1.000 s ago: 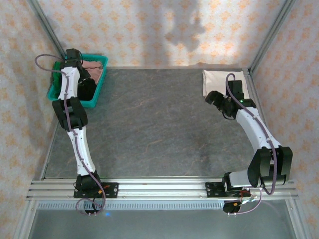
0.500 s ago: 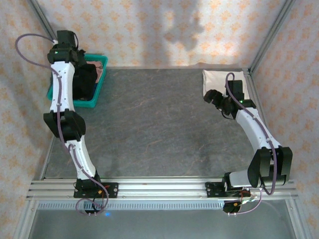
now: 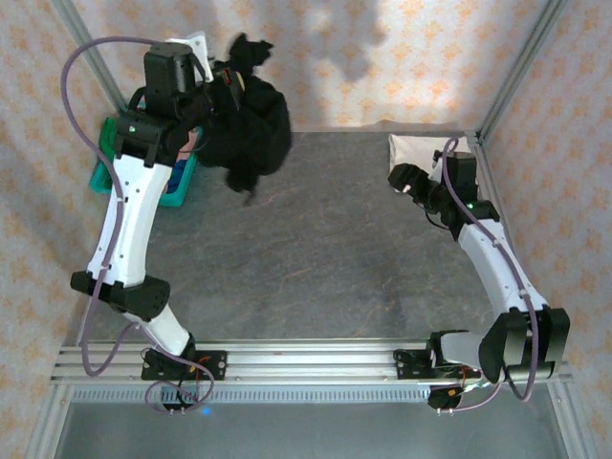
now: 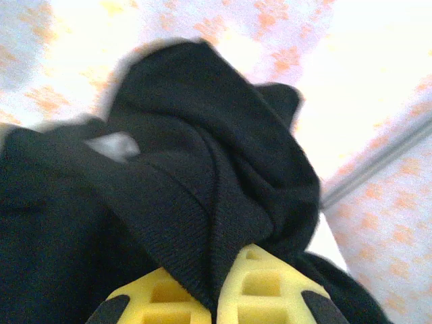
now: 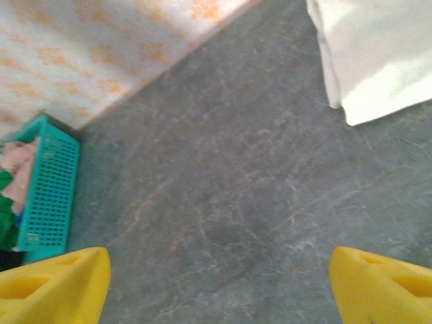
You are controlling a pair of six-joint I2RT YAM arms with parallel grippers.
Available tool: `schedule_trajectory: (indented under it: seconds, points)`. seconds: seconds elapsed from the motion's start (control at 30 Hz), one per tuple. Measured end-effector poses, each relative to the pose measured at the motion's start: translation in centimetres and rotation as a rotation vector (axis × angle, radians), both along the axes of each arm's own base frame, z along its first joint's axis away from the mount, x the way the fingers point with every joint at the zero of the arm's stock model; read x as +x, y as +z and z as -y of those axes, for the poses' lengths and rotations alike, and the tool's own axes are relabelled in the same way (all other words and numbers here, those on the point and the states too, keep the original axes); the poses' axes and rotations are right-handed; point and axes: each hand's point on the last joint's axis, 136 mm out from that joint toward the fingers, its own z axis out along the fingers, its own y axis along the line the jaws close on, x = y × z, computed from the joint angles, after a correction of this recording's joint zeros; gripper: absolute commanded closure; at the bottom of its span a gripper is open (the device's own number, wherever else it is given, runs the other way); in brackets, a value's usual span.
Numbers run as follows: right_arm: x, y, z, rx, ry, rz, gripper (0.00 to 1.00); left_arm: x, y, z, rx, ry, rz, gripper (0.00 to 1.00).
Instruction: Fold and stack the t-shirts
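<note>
Above the basket point(image 3: 99, 178), the left end effector point(image 4: 217, 280) is clamped on the black shirt point(image 3: 253, 129), which hangs bunched below it; the right end effector point(image 3: 406, 180) stands apart.

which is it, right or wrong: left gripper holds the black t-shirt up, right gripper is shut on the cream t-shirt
Partly wrong: the right gripper is open, off the cream t-shirt, as the right wrist view shows. The left gripper does hold the black t-shirt up.

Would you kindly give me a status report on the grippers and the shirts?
Left gripper shut on black t-shirt, held aloft beside teal basket. Right gripper open, empty, near folded cream t-shirt.
</note>
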Motion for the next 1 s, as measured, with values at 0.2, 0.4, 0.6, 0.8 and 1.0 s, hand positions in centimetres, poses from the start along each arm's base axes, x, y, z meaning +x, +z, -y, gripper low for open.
schedule_trajectory:
  seconds: [0.2,0.4,0.6,0.8,1.0]
  points:
    - [-0.4,0.1,-0.2,0.012,0.005,0.015,0.16,3.1,-13.2,-3.8,-0.041,0.151,-0.249,0.35]
    - [-1.4,-5.3,-0.6,-0.004,0.009,-0.121,0.16,1.5,-32.1,-10.4,0.016,0.383,-0.66,0.27]
    - [-2.7,-12.2,-4.6,-0.081,0.102,-0.308,0.18,0.0,-35.5,-3.3,0.112,0.241,-0.718,0.27]
    - [-3.4,-15.8,-11.4,-0.185,0.267,-0.386,0.21,-0.8,-39.3,6.1,0.17,0.011,-0.758,0.33]
    - [-1.4,-17.8,-15.2,-0.267,0.331,-0.389,0.35,-0.4,-44.9,8.2,0.214,-0.058,-0.855,0.81]
